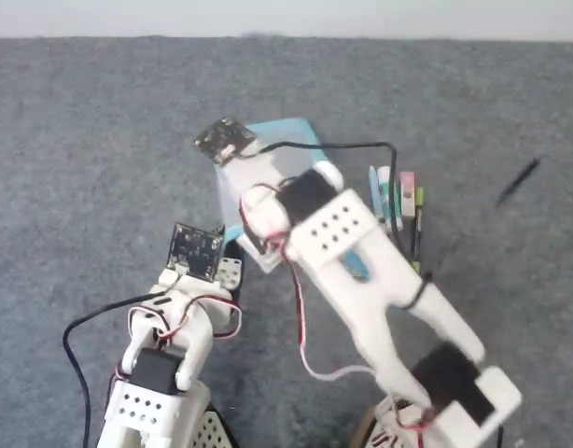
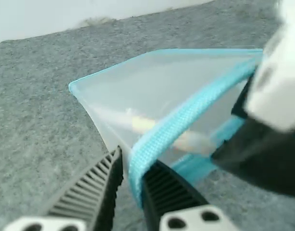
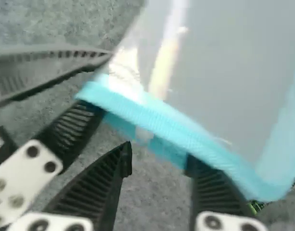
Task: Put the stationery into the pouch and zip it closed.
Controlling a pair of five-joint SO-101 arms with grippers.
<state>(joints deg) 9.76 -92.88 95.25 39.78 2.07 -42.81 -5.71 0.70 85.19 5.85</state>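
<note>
High view: the pouch (image 1: pixel 291 135) lies near the middle of the desk (image 1: pixel 81 140), a little toward the far edge, and the two arms cover its near part. The stationery (image 1: pixel 398 198), a clutch of pens, lies just beside it toward the right edge, outside the pouch. A dark pen (image 1: pixel 518 180) lies well apart, farther right.

Left wrist view: the left pincer (image 2: pixel 134 166) is clamped on the pouch's blue zipper band (image 2: pixel 186 118) at a raised corner. A pale shape (image 2: pixel 145 126) inside is too blurred to name.

Right wrist view: the right pincer (image 3: pixel 159 159) stands apart, straddling the band. A hard tug could slip the band from the left's thin hold, and zipping now would shut the pens out. I cannot tell whether a zipper pull sits there.
</note>
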